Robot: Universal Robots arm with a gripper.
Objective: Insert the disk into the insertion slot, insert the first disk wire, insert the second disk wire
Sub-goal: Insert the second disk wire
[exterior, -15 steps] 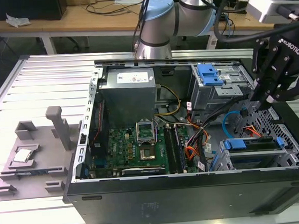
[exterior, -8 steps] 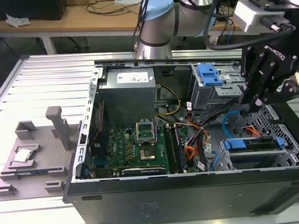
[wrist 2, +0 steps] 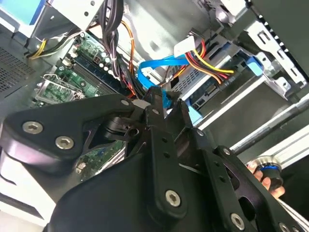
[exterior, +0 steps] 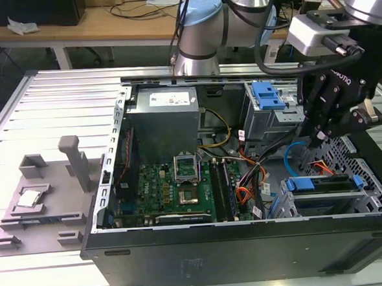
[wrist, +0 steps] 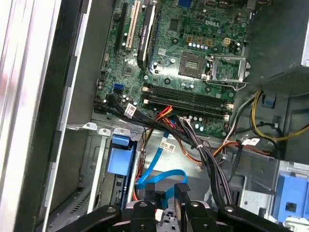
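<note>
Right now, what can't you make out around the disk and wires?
Plug of the second disk wire: hidden behind the gripper, in both wrist views.
Far end of the disk: inside the insertion slot, exterior view.
Seating of the first disk wire: too small, second wrist view.

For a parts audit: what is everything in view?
computer case: one, black, on the table
power supply: one, grey, in the case
motherboard: one, green, case floor
the disk: one, grey and blue, in the insertion slot
the insertion slot: one, silver-grey, exterior view's right
the second disk wire: one, blue, by the gripper
the first disk wire: one, orange-red, beside the disk
latch box: one, grey-blue, near the slot
fixture tray: one, grey, exterior view's left
gripper: one, black, above the slot
arm: one, silver-blue, behind the case
</note>
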